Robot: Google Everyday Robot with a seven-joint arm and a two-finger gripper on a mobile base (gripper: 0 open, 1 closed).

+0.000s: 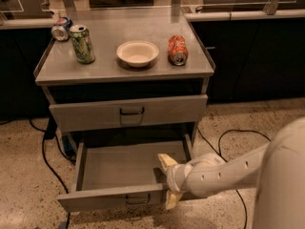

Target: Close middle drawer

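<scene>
At lower centre, the middle drawer (pixel 119 168) stands pulled out; the gripper (pixel 168 181) straddles its front panel's right end, jaws apart, one finger inside, one outside.

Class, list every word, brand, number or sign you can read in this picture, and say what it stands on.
No text can be read.
Green can: label too blurred.
Orange can, lying down: label too blurred.
Tipped can at back left: too blurred.
Middle drawer, and the gripper at its front panel: no text.
</scene>
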